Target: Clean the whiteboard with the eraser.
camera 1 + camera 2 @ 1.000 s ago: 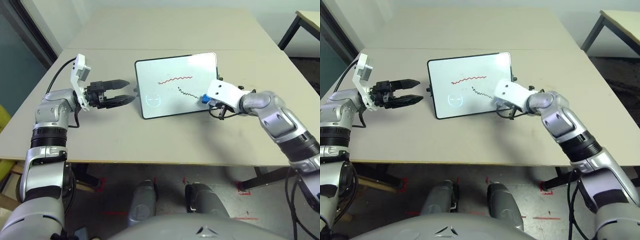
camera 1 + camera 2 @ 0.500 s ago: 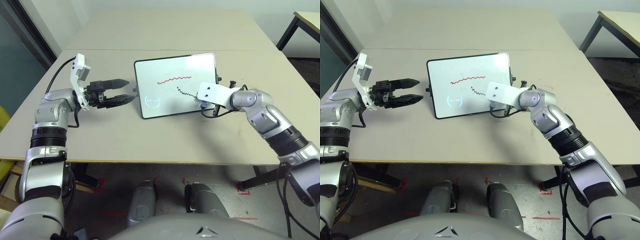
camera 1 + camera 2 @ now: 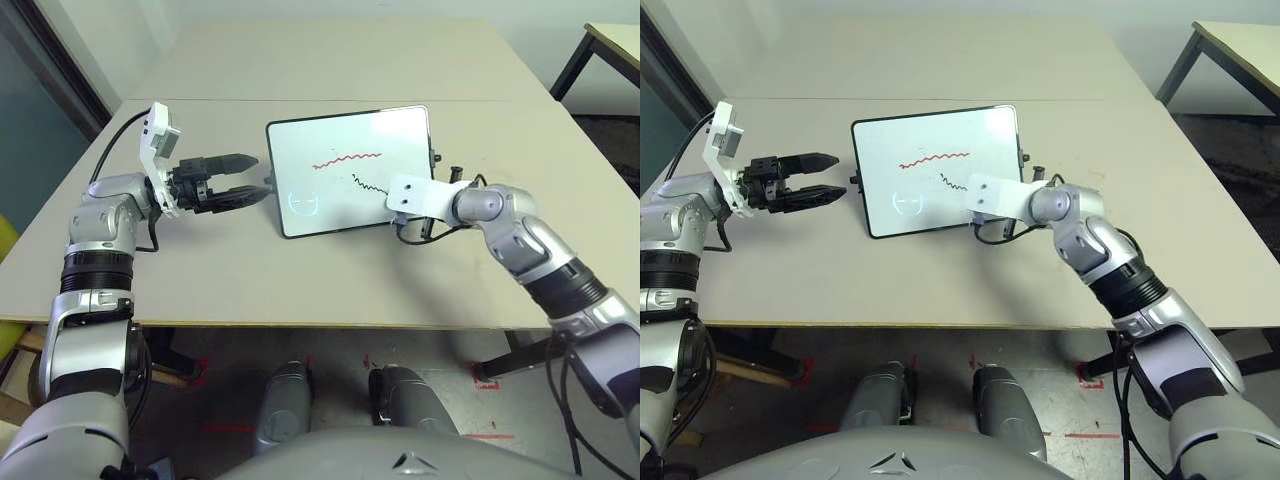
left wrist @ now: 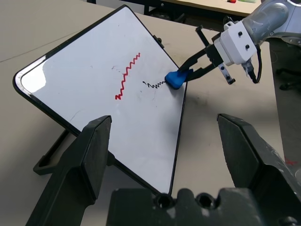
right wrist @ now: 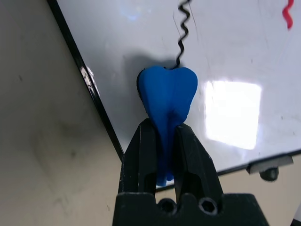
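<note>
The whiteboard (image 3: 335, 205) lies in the middle of the table, marked with a red squiggle (image 3: 348, 158) and a black squiggle (image 3: 368, 184), and showing a faint reflection of a lit face. The blue eraser (image 5: 168, 92) is pressed on the board near its right edge, touching the end of the black squiggle. My right gripper (image 5: 165, 128) is shut on the eraser (image 4: 178, 78), and from the head its fingers are hidden under the white wrist module (image 3: 412, 195). My left gripper (image 3: 250, 177) hovers open just left of the board, holding nothing.
The beige table (image 3: 300, 270) has free room in front of and behind the board. A small knob (image 3: 437, 156) sticks out from the board's right side. Another table (image 3: 612, 38) stands at the far right.
My right arm has slid left, carrying the eraser from the board's right edge onto the board, up to the end of the black squiggle. The left gripper has hardly moved.
</note>
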### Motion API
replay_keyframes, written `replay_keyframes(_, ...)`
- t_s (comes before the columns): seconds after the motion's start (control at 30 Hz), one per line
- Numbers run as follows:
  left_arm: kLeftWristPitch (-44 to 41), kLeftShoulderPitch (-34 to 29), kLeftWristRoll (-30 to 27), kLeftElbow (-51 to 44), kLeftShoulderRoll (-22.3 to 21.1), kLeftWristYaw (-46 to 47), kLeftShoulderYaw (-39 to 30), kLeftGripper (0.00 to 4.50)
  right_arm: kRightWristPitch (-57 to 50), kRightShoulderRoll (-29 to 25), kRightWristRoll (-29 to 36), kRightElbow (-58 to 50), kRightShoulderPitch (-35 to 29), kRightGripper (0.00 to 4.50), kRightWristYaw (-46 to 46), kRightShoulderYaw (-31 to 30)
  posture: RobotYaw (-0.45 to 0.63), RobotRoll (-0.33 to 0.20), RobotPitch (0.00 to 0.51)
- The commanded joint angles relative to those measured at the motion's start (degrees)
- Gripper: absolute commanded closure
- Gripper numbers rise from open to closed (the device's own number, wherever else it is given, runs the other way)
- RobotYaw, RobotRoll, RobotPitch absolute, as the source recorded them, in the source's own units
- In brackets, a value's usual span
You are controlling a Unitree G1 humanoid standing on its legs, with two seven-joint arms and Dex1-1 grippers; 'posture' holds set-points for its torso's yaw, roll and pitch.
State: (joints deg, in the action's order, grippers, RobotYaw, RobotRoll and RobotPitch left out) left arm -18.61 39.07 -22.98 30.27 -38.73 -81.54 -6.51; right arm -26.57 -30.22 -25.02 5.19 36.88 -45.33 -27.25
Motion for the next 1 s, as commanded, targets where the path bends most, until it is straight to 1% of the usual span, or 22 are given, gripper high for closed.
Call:
replay_keyframes(0.03, 0.2, 0.2, -0.1, 0.1, -0.3, 0.1, 0.1, 0.0, -0.3, 1.8, -0.8, 0.0, 0.0, 4.22, -0.8, -1.9, 0.21, 0.0, 0.047)
replay_keyframes(0.3, 0.1, 0.3, -0.3, -0.2, -0.4, 0.3, -0.1, 0.0, 0.4, 5.9, -1.8, 0.8, 1.3, 4.22, -0.1, -2.9, 0.22, 0.0, 0.05)
replay_keyframes(0.47, 0.1, 0.3, -0.4, -0.3, -0.3, 0.5, -0.1, 0.0, 0.1, 5.6, -2.0, 1.8, 1.5, 4.22, -0.2, -2.0, 0.23, 0.0, 0.05)
replay_keyframes(0.7, 0.2, 0.5, -0.3, -0.1, -0.4, 0.5, -0.1, 0.0, 1.1, 0.8, -1.7, 3.3, 0.8, 4.22, -0.3, 0.2, 0.23, 0.0, 0.05)
replay_keyframes(1.0, 0.5, 1.1, -0.1, 0.8, 0.0, 0.2, 0.2, 0.0, 3.9, -6.2, -1.4, 3.6, -2.9, 4.22, -1.5, 1.6, 0.2, 0.0, 0.055)
